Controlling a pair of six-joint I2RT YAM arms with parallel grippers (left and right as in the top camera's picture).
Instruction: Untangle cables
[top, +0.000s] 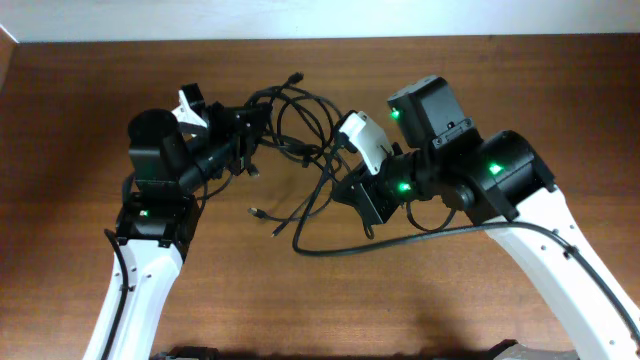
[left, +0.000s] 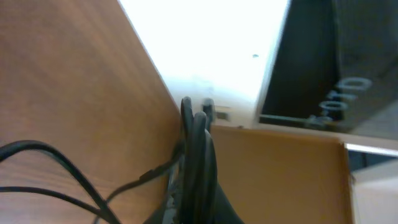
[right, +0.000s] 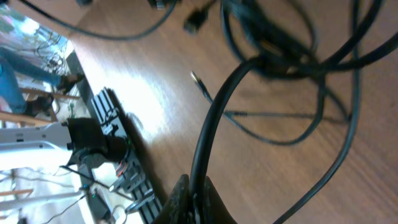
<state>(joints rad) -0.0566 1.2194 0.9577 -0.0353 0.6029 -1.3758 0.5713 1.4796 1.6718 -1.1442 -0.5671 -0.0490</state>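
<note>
A: Claws, nearest first?
B: Right claw (right: 193, 202): clamped on one strand of the thin black flexible cables (top: 298, 148). Left claw (left: 196, 199): pinching a bunch.
A: Progress?
B: Judged early. Knot intact between claws, far-centre of brown wooden desk (top: 450, 300); separation outstanding.

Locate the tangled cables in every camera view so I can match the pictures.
Overhead: cables bunched at upper centre.
Left wrist: bundled strands rise from bottom centre, with loose strands at lower left.
Right wrist: the knot sits upper right, and one strand runs down to bottom centre.
Shared landmark: the brown wooden table, beneath the cables in all three views.
</note>
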